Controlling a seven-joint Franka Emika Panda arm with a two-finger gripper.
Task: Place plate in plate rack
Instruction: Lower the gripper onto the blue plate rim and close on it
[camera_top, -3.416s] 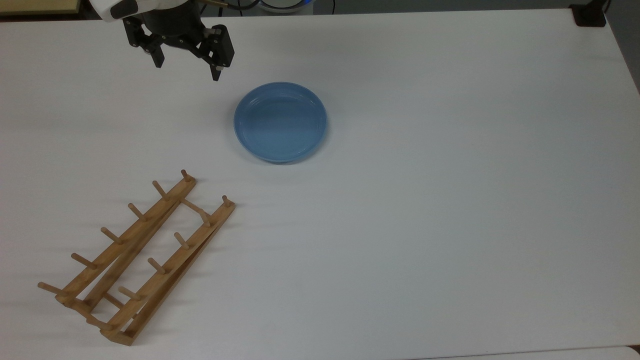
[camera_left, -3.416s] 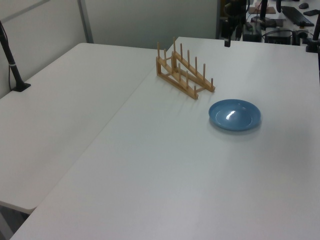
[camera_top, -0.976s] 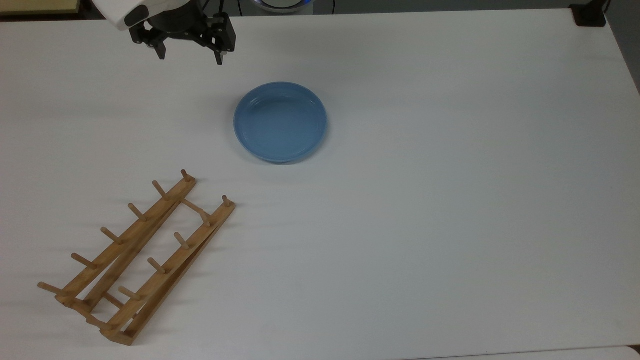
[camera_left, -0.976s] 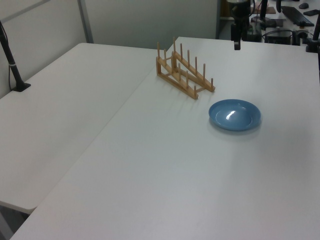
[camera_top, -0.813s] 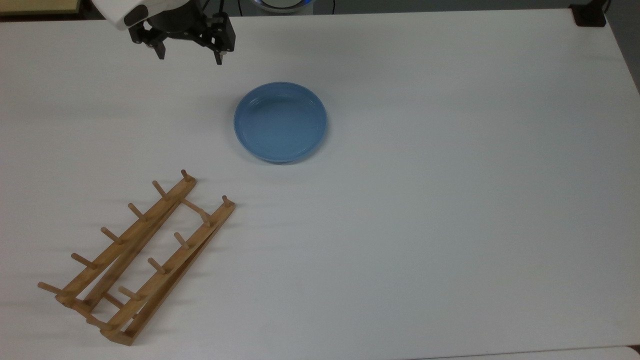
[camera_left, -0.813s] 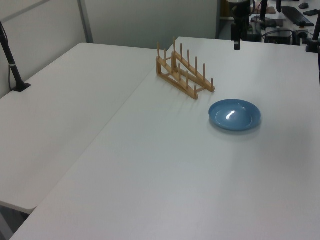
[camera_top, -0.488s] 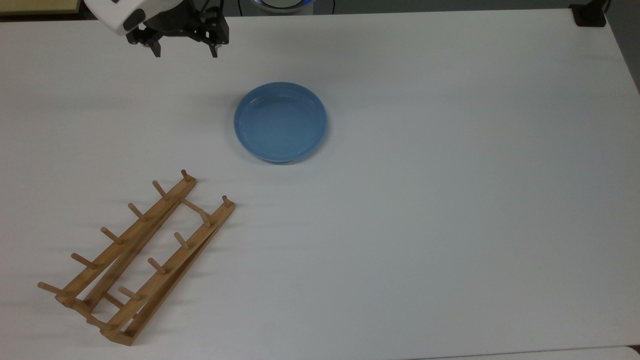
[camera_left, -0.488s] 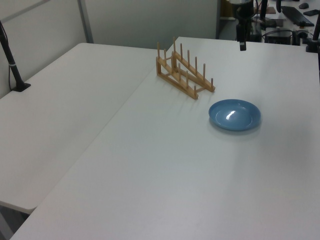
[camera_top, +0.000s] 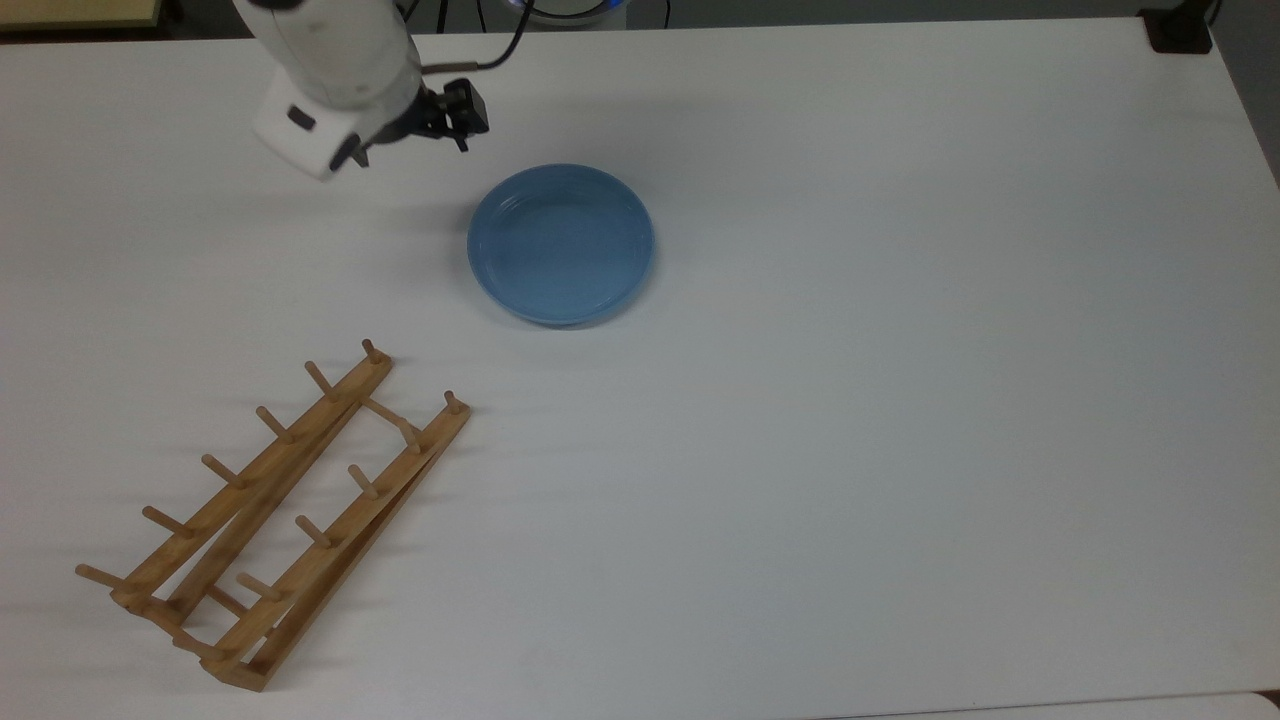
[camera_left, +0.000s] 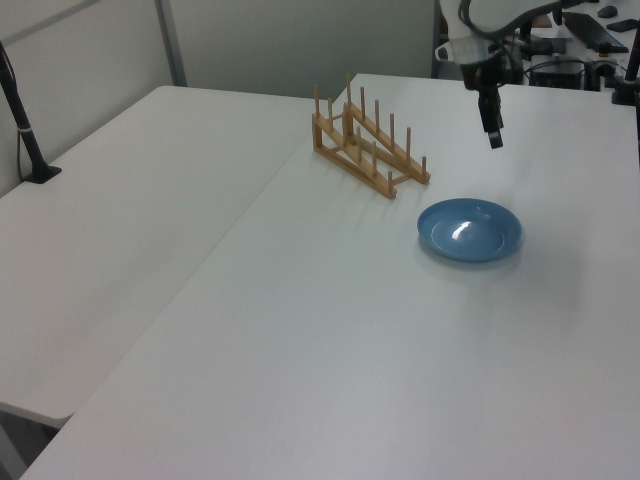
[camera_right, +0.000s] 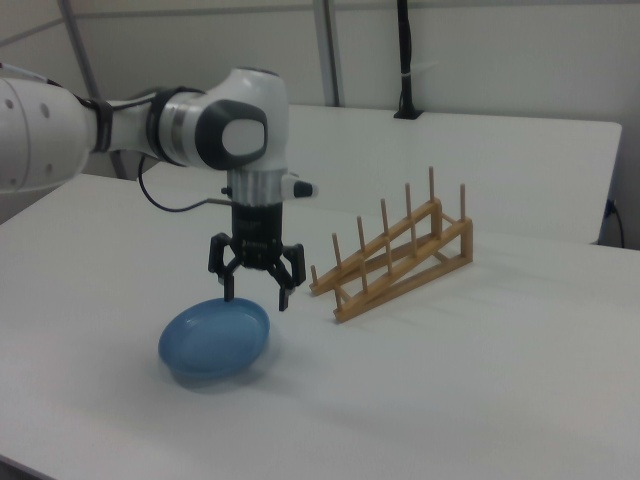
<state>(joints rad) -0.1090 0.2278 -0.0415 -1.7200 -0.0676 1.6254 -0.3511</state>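
With the plate (camera_right: 214, 340) lying flat on the table (camera_top: 900, 400), well apart from the plate rack (camera_right: 395, 256), the gripper (camera_right: 256, 294) hung wide open above its rim, apparently approaching; next it would need to descend and pinch the rim.

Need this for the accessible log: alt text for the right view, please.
The gripper hangs open well above the far rim of the plate, which lies flat on the table. The rack stands empty to the right view's right of the plate, apart from it.
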